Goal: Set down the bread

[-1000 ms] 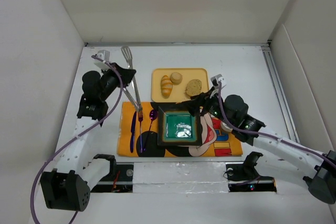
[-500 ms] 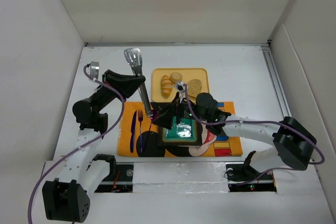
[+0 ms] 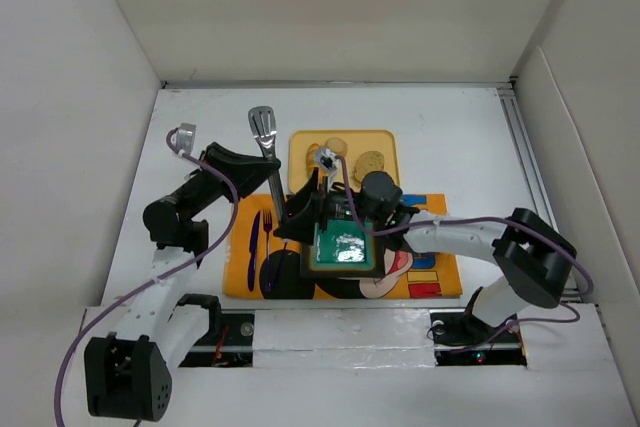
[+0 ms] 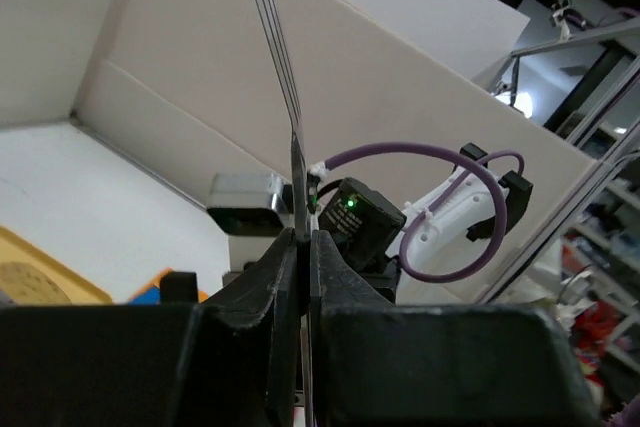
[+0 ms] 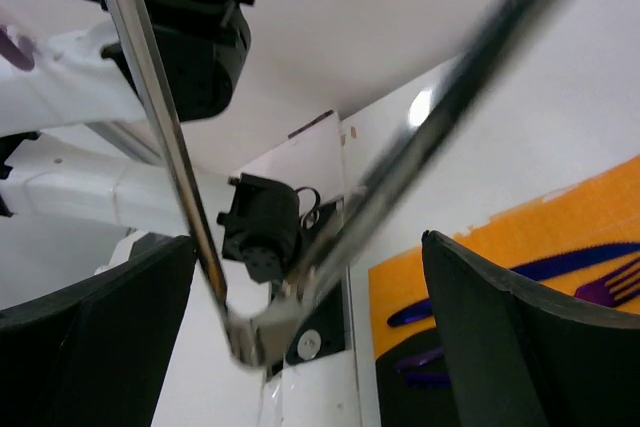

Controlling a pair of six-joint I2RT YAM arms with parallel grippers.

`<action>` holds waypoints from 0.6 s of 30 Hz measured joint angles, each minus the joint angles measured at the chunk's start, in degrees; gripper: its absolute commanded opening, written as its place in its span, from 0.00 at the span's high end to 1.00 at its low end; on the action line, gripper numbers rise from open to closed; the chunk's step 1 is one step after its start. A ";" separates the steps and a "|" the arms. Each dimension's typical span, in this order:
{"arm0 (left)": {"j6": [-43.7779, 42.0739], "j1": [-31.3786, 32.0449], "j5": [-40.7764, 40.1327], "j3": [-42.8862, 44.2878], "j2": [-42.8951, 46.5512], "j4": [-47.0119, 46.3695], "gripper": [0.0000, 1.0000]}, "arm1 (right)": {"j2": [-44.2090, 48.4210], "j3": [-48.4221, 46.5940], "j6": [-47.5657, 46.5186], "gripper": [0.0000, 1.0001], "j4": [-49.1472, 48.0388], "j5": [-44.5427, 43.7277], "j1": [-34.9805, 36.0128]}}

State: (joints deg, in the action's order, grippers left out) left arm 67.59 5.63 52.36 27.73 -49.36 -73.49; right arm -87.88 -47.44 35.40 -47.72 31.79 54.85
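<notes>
The bread lies on a yellow tray (image 3: pixel 392 150) at the back: a small round bun (image 3: pixel 338 145), a brownish oval slice (image 3: pixel 370 162) and the ridged roll (image 3: pixel 314 153), which my right arm partly hides. My left gripper (image 3: pixel 272 169) is shut on metal tongs (image 3: pixel 264 125) and holds them tilted up over the placemat's left part; the thin metal shows between its jaws in the left wrist view (image 4: pixel 297 172). My right gripper (image 3: pixel 298 212) is open, with the tongs' hinge end (image 5: pixel 250 332) between its fingers (image 5: pixel 540 337), not touching them.
A green square container (image 3: pixel 342 245) sits on a dark square plate on the orange placemat (image 3: pixel 240 267). A purple knife (image 3: pixel 253 237) and fork (image 3: pixel 267 225) lie on the mat's left side. White walls close in the table on three sides.
My left arm has swung the tongs right and tipped them up. My right arm has moved left from beside the container to the tongs' hinge end, now covering part of the tray.
</notes>
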 measured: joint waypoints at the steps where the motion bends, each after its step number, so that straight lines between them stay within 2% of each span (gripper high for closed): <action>1: 1.53 0.00 0.15 -0.15 -1.16 -0.04 1.00 | -1.42 -1.73 -0.15 0.00 -0.04 0.02 0.00; 7: 7.41 -0.11 0.61 -1.51 -4.90 1.11 1.00 | -7.13 -7.08 -0.20 0.04 -1.03 0.04 -0.02; 16: 7.30 -0.17 1.38 -1.51 -2.56 0.85 1.00 | -10.43 -7.98 2.75 0.24 -7.52 2.25 0.00; 18: 6.78 -0.22 1.46 -1.53 -1.92 0.85 1.00 | -10.86 -7.10 4.22 0.32 -10.56 2.60 -0.02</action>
State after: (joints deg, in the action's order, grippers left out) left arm 74.37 5.41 53.82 26.20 -51.29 -72.64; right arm -98.74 -54.54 39.62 -58.28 34.39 54.83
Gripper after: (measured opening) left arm 0.010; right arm 0.730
